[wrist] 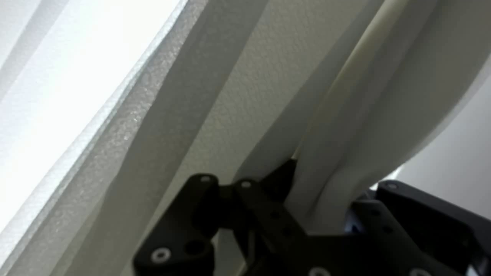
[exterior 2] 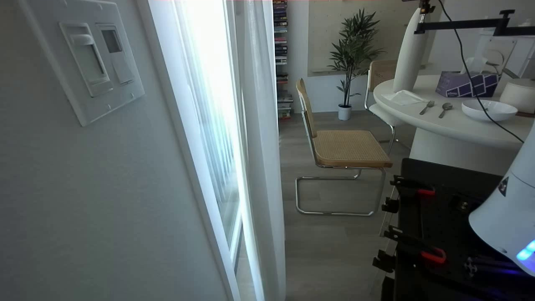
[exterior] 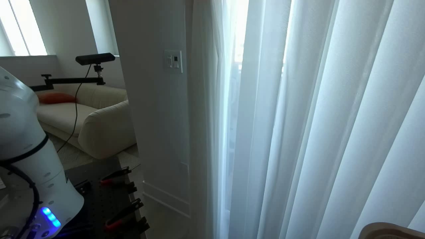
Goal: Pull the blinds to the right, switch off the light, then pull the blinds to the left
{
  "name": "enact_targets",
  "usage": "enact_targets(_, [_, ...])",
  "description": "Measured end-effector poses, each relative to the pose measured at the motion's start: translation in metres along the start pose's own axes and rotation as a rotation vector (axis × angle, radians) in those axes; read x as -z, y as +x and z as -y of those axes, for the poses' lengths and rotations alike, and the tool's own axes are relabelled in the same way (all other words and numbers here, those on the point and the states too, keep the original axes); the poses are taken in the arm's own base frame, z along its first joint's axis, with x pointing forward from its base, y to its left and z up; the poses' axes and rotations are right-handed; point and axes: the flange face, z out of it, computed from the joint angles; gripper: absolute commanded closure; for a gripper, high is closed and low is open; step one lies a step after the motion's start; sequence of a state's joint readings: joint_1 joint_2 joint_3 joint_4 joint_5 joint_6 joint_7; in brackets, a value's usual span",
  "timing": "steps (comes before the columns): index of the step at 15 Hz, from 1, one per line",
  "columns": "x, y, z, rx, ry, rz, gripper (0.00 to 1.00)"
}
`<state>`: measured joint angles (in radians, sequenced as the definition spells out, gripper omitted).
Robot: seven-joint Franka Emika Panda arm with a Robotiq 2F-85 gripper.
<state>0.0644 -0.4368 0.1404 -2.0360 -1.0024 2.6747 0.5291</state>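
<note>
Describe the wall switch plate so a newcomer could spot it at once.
Find the tall white pleated curtain in an exterior view, then the wall beside its edge. Near the curtain, in that wall's upper visible part, sits the white switch plate. Two controls set it apart from the wall's flat face: a slider-like control beside one topped by a small dark window.

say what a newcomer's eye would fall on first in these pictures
Probably the tall, backlit white curtain, pleated across most of the right half of an exterior view. Next, perhaps the black pincer low in the wrist view, shut on a bunched fold of that curtain. The blue lights glowing on the robot arm, bottom left in an exterior view, also stand out.
</note>
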Motion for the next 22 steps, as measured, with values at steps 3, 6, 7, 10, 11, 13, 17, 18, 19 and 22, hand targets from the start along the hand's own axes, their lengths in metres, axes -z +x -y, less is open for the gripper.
enact_targets(3, [0.007, 0.006, 0.002, 0.008, 0.068, -0.028, 0.98])
enact_targets(6, [0.065, 0.013, 0.014, 0.028, 0.155, -0.04, 0.98])
enact_targets(7, [0.087, 0.014, 0.017, 0.038, 0.172, -0.042, 0.98])
enact_targets(10, [0.144, 0.013, 0.023, 0.064, 0.191, -0.047, 0.98])
enact_targets(11, [0.158, 0.011, 0.025, 0.074, 0.194, -0.042, 0.98])
enact_targets(13, [0.178, 0.004, 0.034, 0.103, 0.208, -0.025, 0.98])
enact_targets(17, [0.198, -0.011, 0.059, 0.159, 0.223, 0.022, 0.98])
enact_targets(18, [0.2, -0.014, 0.064, 0.175, 0.227, 0.035, 0.98])
enact_targets(19, [0.201, -0.016, 0.069, 0.186, 0.229, 0.048, 0.98])
enact_targets(22, [0.2, -0.021, 0.079, 0.22, 0.227, 0.079, 0.98])
